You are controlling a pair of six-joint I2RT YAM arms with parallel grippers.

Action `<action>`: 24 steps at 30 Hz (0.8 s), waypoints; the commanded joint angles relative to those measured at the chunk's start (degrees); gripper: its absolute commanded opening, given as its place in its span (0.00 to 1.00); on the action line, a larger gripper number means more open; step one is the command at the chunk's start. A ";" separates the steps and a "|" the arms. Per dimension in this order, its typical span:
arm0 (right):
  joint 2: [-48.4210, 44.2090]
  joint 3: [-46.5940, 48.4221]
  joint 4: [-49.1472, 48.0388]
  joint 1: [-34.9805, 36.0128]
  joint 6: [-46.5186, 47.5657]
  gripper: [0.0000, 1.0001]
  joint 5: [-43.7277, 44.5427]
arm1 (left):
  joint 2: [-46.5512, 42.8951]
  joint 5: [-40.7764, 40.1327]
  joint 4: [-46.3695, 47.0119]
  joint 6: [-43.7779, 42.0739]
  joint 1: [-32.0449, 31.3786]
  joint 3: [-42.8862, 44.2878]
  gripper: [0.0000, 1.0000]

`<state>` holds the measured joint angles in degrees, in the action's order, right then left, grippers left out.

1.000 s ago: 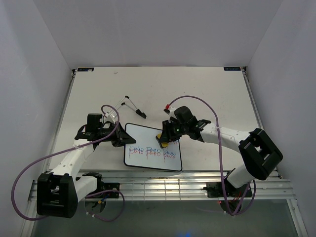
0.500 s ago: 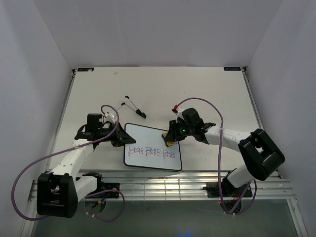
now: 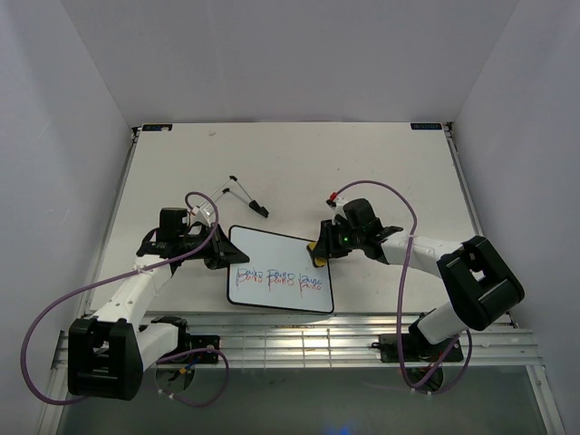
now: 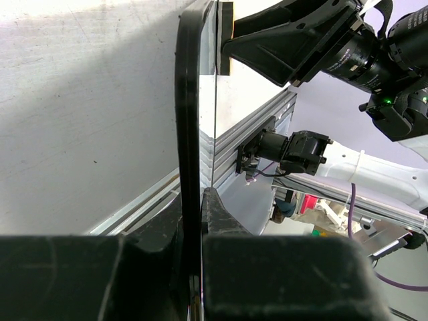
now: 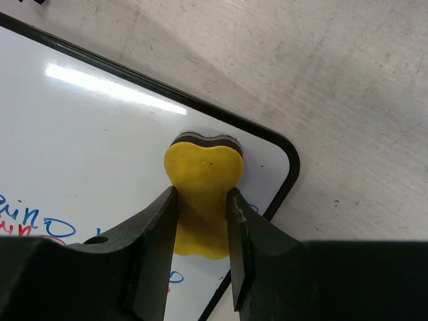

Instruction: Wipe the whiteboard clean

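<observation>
The whiteboard is tilted between the arms, its left side raised off the table, with red-and-blue handwriting along its near part. My left gripper is shut on the board's left frame edge, which the left wrist view shows edge-on between the jaws. My right gripper is shut on a yellow bone-shaped eraser. The eraser's dark pad rests on the white face just inside the far right corner. The writing sits to the left of the fingers.
A thin white two-legged tool with black tips lies on the table behind the board. An aluminium rail runs along the near table edge. White walls enclose the left, right and back. Purple cables loop off both arms.
My right gripper has slid the eraser rightward and slightly away, from the board's middle right to its far right corner. The left gripper and the board stayed put.
</observation>
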<state>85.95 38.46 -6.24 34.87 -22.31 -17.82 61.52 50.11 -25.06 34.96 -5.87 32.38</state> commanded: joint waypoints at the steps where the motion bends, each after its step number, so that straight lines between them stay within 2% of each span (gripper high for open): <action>1: -0.25 -1.63 1.24 1.94 -1.32 0.27 -1.59 | -1.22 -3.61 0.71 -3.32 -0.20 1.55 0.00; 7: -0.44 2.75 -2.37 10.99 -4.23 0.27 -3.97 | -1.49 -3.79 1.15 -2.97 -0.20 1.28 0.00; 11: 0.62 6.19 -2.11 14.43 -5.29 0.27 -2.57 | -1.75 -4.14 1.15 -2.88 -0.20 1.19 0.00; 13: 0.79 6.72 -2.02 14.78 -5.91 0.27 -1.69 | -1.75 -4.05 1.24 -2.88 -0.20 1.28 0.00; 17: 0.62 6.46 2.71 14.09 -5.82 0.27 5.59 | -2.01 -3.79 1.24 -2.88 -0.20 1.19 0.00; 24: -1.22 -1.96 2.29 9.17 -6.35 0.27 6.40 | -2.28 -3.70 1.24 -2.97 -0.20 1.28 0.00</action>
<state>84.44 41.56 -8.21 45.78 -28.71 -15.18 60.86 49.91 -25.30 34.98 -5.65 32.38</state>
